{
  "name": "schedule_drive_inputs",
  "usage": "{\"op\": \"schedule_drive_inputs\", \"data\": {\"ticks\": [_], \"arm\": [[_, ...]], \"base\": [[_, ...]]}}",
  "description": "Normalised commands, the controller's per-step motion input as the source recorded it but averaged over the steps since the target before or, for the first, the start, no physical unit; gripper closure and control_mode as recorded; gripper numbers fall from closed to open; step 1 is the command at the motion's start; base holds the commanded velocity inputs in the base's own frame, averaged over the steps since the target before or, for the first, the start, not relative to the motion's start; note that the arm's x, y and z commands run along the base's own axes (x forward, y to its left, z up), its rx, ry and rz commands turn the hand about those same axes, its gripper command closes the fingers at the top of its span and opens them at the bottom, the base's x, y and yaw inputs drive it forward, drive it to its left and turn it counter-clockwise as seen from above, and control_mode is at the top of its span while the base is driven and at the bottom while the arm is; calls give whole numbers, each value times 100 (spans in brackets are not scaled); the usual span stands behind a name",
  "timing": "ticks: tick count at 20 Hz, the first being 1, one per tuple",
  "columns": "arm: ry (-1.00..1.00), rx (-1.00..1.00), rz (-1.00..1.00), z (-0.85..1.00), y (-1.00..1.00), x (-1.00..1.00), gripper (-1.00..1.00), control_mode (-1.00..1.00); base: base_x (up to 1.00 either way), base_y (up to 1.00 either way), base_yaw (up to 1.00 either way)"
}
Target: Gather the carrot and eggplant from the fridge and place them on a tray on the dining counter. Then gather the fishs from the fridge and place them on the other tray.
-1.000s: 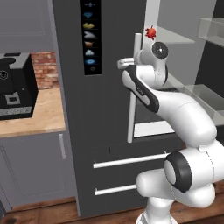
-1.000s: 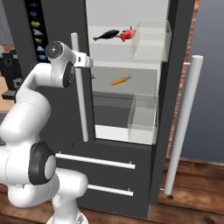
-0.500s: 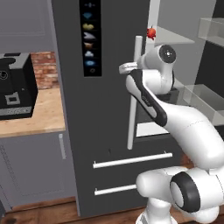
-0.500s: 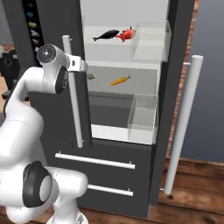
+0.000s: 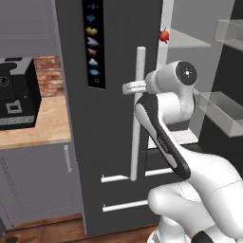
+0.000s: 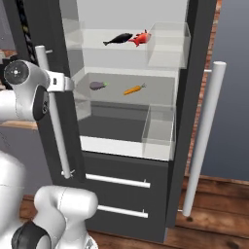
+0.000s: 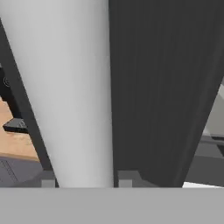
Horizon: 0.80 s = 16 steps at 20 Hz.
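The fridge [image 5: 114, 118] has its right door wide open and its left door partly open. My gripper [image 5: 130, 88] is shut on the left door's pale bar handle [image 5: 137, 123]. Up close, the handle [image 7: 74, 87] fills the space between my fingertips [image 7: 48, 183]. On the middle shelf lie the eggplant [image 6: 97, 85] and the carrot [image 6: 133, 89]. A dark fish [image 6: 118, 39] and a red fish [image 6: 141, 37] lie on the upper shelf. The trays and the dining counter are out of view.
The open right door's long handle [image 6: 204, 136] stands at the right. Clear bins [image 6: 158, 129] sit on the shelves' right side, with two drawer bars [image 6: 116, 181] below. A black coffee machine [image 5: 14, 95] stands on the wood counter [image 5: 42, 126] to the left.
My jaws have closed on the left door handle. The handle has swung left and outward with my hand, and the wider gap now shows the eggplant.
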Motion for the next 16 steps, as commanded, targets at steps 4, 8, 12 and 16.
{"op": "schedule_drive_inputs", "data": {"ticks": [4, 8, 12, 16], "arm": [[1, 1, 7, 0, 38, -100, 100, -100], [2, 3, 9, 0, 31, -100, -100, -100], [0, 5, 5, 3, 3, -81, -100, -100], [-1, 14, 0, 18, -64, -68, -100, -100]], "base": [[0, 0, 0], [0, 0, 0], [0, 0, 0], [0, 0, 0]]}}
